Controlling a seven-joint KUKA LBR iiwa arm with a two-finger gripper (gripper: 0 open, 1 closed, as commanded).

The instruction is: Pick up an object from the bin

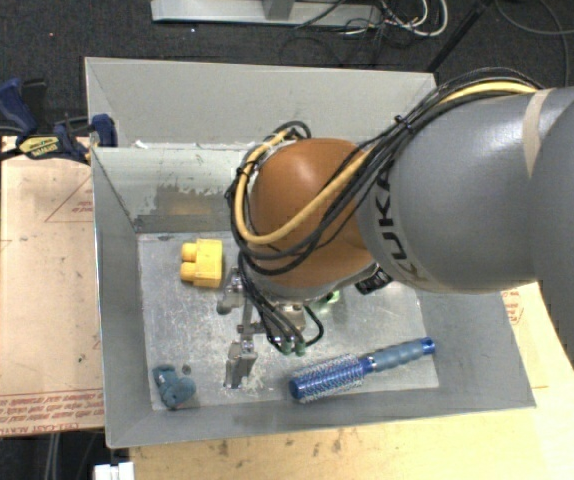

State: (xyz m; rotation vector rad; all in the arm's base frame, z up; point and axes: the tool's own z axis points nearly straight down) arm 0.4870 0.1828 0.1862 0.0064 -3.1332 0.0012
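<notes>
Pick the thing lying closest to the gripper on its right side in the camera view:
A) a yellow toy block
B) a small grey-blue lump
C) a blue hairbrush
C: the blue hairbrush lies with its bristled head just to the view's right of the gripper. The yellow toy block sits above and left of the gripper, and the small grey-blue lump sits to its lower left.

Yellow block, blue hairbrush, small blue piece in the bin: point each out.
yellow block [202, 265], camera view, middle of its top face
blue hairbrush [329, 377], camera view, on the bristled head
small blue piece [174, 388], camera view, middle of its body
</notes>
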